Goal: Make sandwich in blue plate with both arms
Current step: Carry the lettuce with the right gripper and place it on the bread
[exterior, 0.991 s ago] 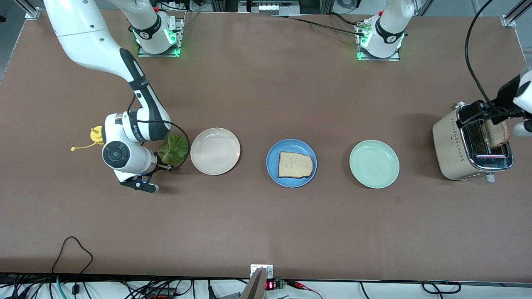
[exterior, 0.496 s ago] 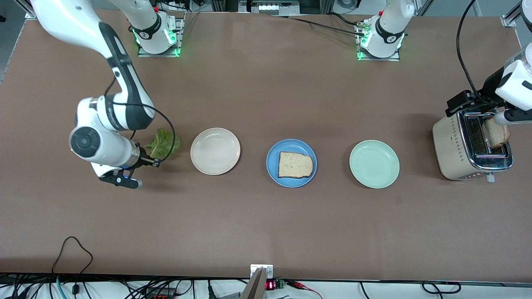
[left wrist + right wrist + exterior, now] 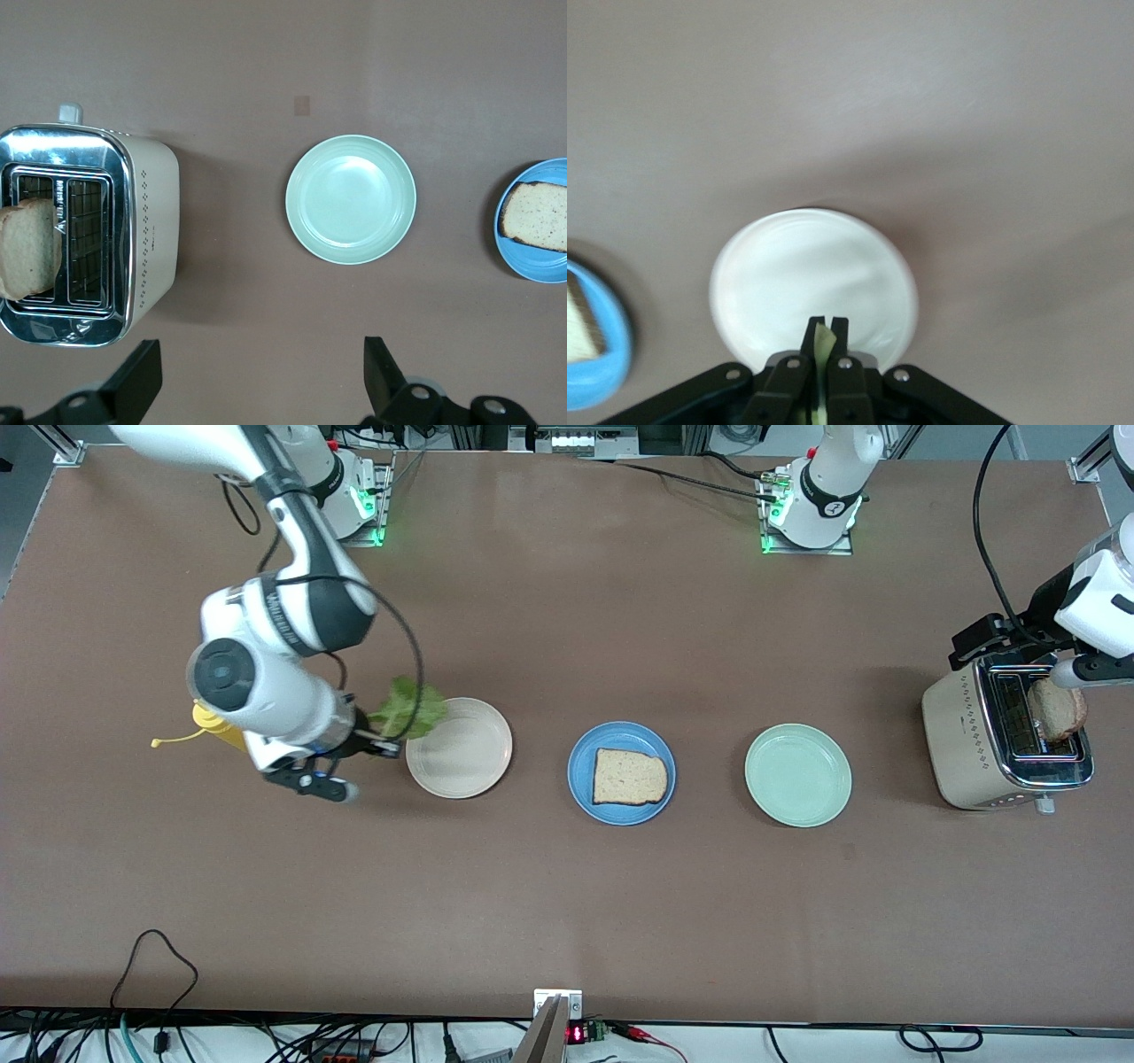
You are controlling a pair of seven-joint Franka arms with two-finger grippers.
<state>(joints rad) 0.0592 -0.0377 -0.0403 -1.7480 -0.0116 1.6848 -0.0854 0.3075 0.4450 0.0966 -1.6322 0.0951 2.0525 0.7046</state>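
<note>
While my right gripper [image 3: 376,746] pinched the lettuce leaf [image 3: 409,707] tight above the cream-white plate's [image 3: 469,766] rim, one bread slice [image 3: 630,777] lay on the blue plate [image 3: 586,771]. My left gripper [image 3: 257,390] hung wide open and empty near the toaster [image 3: 966,753], where another bread slice [image 3: 1057,710] stood in a slot.

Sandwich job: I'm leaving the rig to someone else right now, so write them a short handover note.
Right gripper: shut on the lettuce leaf, in the air over the cream plate's rim.
Left gripper: open, empty, over the table beside the toaster.
Blue plate: one bread slice lies on it.
Second slice: standing in the toaster slot.
Done: bottom bread placed, lettuce picked up.
Left: lay the lettuce on the bread, fetch the toaster slice, set it on top.
</note>
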